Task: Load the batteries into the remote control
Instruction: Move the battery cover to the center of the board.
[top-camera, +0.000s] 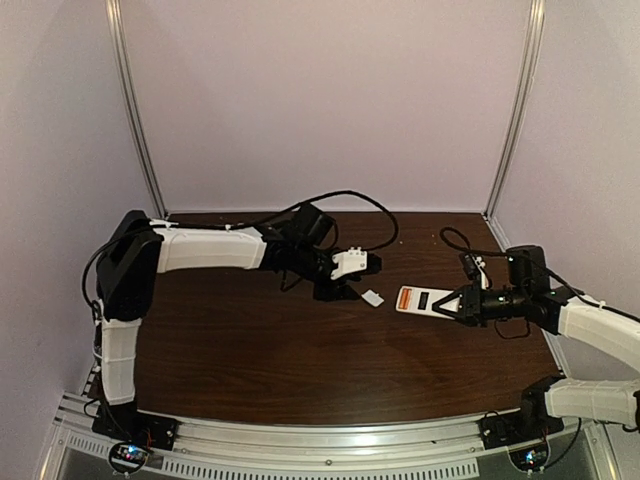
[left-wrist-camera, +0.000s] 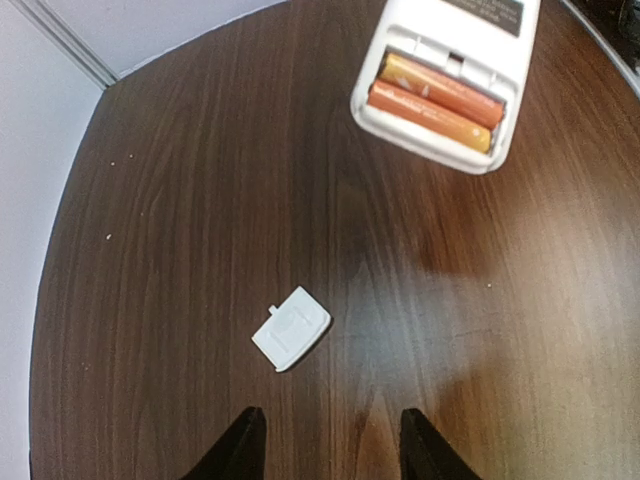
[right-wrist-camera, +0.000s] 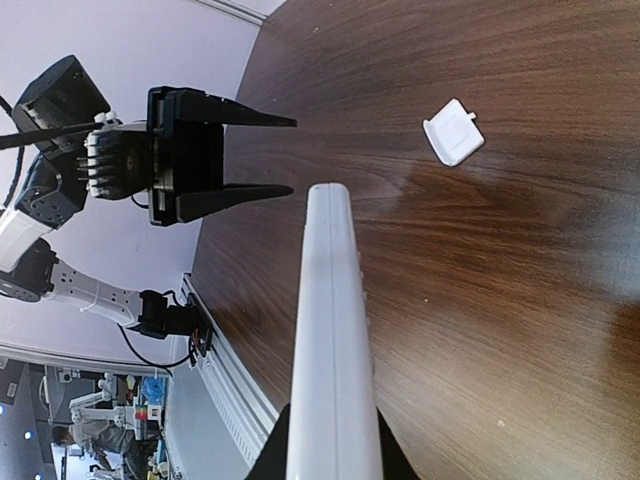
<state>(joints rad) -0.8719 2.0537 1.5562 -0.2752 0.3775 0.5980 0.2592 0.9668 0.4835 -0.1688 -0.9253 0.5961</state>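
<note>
Left claw (left-wrist-camera: 330, 452): spread, with nothing between the two dark fingers (left-wrist-camera: 240, 450); it points down at the table and touches nothing that shows.
Just ahead of the left claw: a small white square cover (left-wrist-camera: 291, 328) lies flat on the wood by itself, a little toward the left finger's side and apart from both fingertips.
Farther ahead of the left claw, off to its right: the remote control (left-wrist-camera: 420, 140), with its white back up and its compartment open toward this claw.
Batteries (left-wrist-camera: 435, 100): two orange cylinders lie side by side in that open compartment, touching each other along their length.
Right claw (right-wrist-camera: 330, 455): pinching the remote control, one finger on each flat side of the near end.
Out from the right claw: the remote runs straight away from the fingers, seen edge-on from this wrist. The batteries sit at its far end, the end farthest from this grip.
Beyond the remote's far end: the left claw faces the right claw, and the cover lies off to one side between the two.
Remote and wood: the remote is held up above the table.
Under both claws: dark brown wooden table (top-camera: 300, 370).
</note>
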